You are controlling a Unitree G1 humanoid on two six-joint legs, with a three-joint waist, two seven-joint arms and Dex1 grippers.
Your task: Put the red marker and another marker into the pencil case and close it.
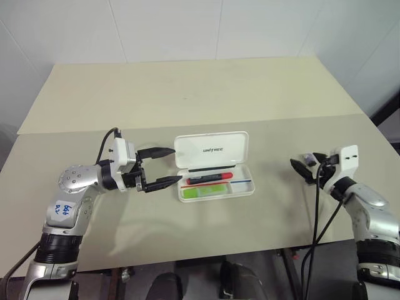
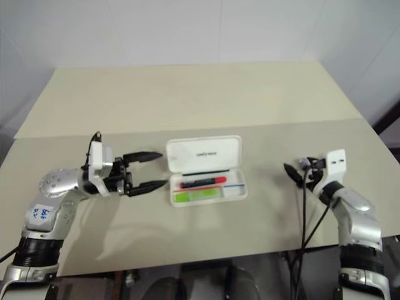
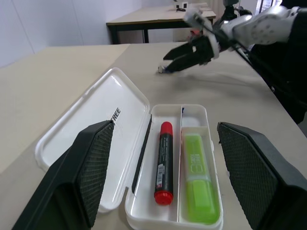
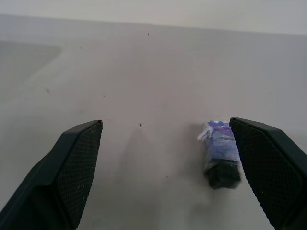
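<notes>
The left tool (image 1: pixel 160 167) is hanging released just beside the open pencil case (image 1: pixel 213 165), red marker (image 1: pixel 209 179) and lime-green highlighter (image 3: pixel 197 178) lying inside. The right tool (image 1: pixel 307 167) is also hanging released, well apart. The light, stiff, slippery lid (image 3: pixel 97 128) is probably wanting a nudge at its far edge.

Two head cameras look forward and down over the beige tabletop (image 1: pixel 187 94), far enough to take in both arms, and share almost the same scene. The left wrist camera looks along the left gripper (image 3: pixel 158 191) from close in, across the open flat white plastic pencil case (image 3: pixel 86 134) toward the right gripper (image 3: pixel 184 55). The right wrist camera looks low along the right gripper's fingers (image 4: pixel 72 167) over the table surface.
</notes>
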